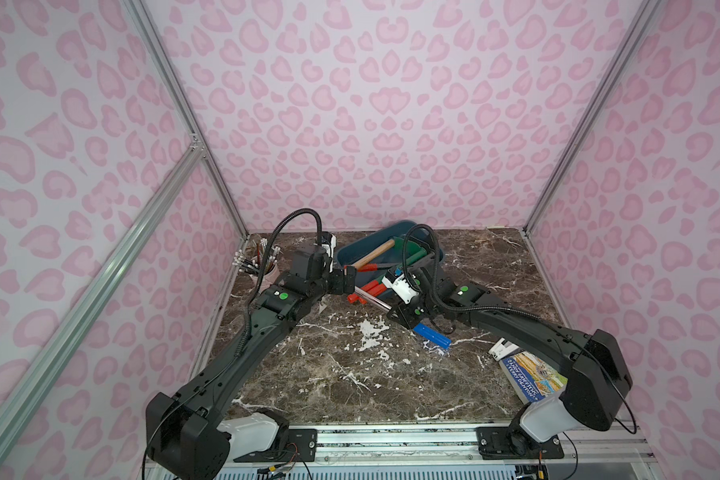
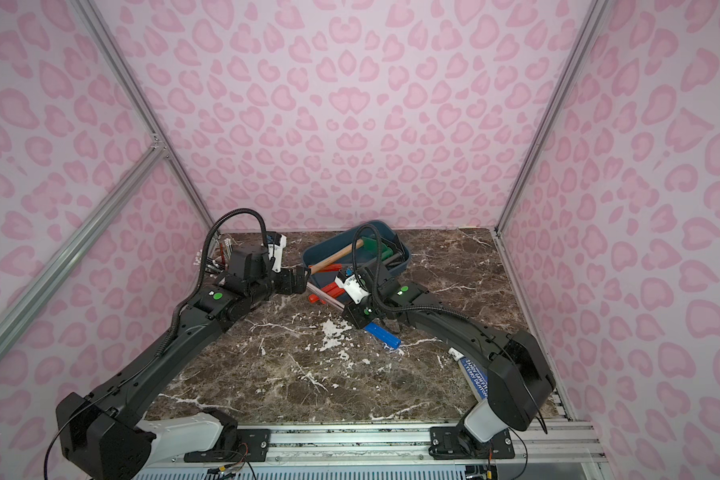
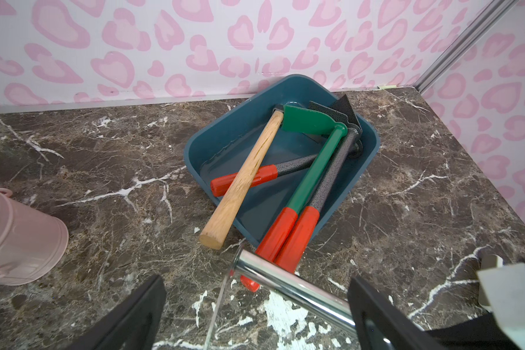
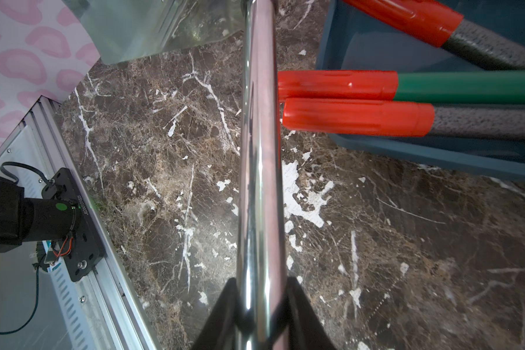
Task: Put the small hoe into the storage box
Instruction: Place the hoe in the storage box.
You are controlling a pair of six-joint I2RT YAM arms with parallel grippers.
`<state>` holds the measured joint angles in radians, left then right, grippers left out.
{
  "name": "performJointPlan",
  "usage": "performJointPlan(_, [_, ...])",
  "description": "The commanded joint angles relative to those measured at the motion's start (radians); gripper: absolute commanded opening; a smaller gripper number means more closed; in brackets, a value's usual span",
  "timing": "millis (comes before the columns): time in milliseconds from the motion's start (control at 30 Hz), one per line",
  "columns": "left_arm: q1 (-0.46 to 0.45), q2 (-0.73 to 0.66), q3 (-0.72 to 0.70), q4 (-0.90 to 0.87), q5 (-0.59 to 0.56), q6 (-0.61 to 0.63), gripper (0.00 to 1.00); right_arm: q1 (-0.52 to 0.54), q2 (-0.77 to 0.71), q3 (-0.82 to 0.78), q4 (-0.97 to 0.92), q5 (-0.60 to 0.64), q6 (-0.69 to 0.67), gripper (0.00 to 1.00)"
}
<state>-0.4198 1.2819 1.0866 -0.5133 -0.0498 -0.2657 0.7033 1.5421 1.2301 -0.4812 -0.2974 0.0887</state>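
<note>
in both top views the right tool (image 1: 396, 310) is closed on the chrome shaft of the small hoe (image 1: 433, 337), and the blue handle points to the near side. the hoe is not yet in the storage box (image 1: 348, 254); it seems lifted over the tabletop (image 1: 350, 374), just near of the box's near rim. its blade end comes close to the left tool (image 2: 307, 278), which stands wide open and holds nothing.

in the left wrist view the box (image 3: 225, 139) is already crowded: a wooden handle (image 3: 246, 178), a green hoe (image 3: 314, 169) and grey tools, with red grips (image 3: 288, 233) hanging over the near rim. i think the hoe can hit these grips on the way in and lever them out, or push the box. the blade can also touch the open left fingers (image 3: 128, 318).

in the right wrist view the fingers (image 4: 303, 315) clamp a polished, round shaft; it may slip or turn in the grip.

the tabletop is a dark marble pattern with white veins and worn white patches, so the box could slide. the walls have pink spots, with an aluminium frame. a pink cup (image 1: 269, 274) stands far left, a book (image 1: 533, 376) near right.
</note>
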Motion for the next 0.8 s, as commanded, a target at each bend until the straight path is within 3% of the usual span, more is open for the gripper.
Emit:
performJointPlan(0, [0.002,0.001,0.013,0.002,0.005,0.003,0.97,-0.002,-0.012,0.022,0.087,0.007,0.036,0.0])
performJointPlan(767, [0.002,0.006,0.012,-0.007,0.024,0.039,0.98,-0.029,0.015,0.083,0.189,0.237,0.317,0.0])
